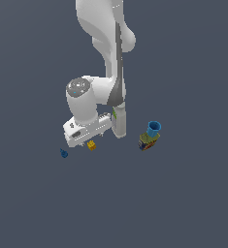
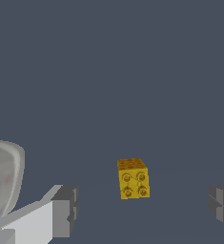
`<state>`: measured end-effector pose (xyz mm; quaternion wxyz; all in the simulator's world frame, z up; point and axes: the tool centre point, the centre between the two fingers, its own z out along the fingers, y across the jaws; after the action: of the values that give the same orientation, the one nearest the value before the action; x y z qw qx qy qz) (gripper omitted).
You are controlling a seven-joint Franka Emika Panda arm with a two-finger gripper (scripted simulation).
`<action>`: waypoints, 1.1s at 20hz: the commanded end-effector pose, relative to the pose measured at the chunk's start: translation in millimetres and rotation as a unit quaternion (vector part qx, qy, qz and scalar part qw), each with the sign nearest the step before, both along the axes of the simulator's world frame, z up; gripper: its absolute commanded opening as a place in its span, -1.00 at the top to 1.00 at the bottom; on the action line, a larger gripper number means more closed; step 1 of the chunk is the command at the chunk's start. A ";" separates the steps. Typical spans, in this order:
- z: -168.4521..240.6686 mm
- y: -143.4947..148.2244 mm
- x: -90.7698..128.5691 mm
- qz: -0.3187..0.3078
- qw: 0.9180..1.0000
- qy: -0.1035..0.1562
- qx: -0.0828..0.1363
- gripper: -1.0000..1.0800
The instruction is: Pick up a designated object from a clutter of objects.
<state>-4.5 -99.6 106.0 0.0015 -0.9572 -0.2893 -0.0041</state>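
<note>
The designated object is a tiny yellow-orange studded brick (image 1: 91,145) lying on the dark floor. In the wrist view the brick (image 2: 133,178) lies between my two grey fingertips (image 2: 66,209), slightly beyond them, with wide gaps on both sides. My gripper (image 1: 89,139) hangs open just above it and touches nothing. The rest of the clutter lies around it: a tiny blue piece (image 1: 63,153) toward the exterior view's left, and a white bottle (image 1: 119,122) with a green label standing right behind my hand.
A blue cup (image 1: 154,128) rests on a colourful box (image 1: 147,142) toward the exterior view's right. A pale rounded shape (image 2: 4,176) fills one edge of the wrist view, close beside one finger; I cannot tell what it is.
</note>
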 end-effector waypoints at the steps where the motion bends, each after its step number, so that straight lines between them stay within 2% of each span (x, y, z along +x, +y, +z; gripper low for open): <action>1: -11.9 -5.5 -4.4 0.016 1.000 0.001 -0.001 -0.92; 9: -32.2 -14.9 -13.4 0.043 0.999 0.003 -0.003 -0.92; 16: -35.8 -15.3 -14.1 0.044 0.999 0.004 -0.003 -0.92; 22: -57.0 -15.5 -15.0 0.044 0.999 0.004 -0.003 -0.92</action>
<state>-17.5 -116.0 57.7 -0.0011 -0.9437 -0.3308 -0.0020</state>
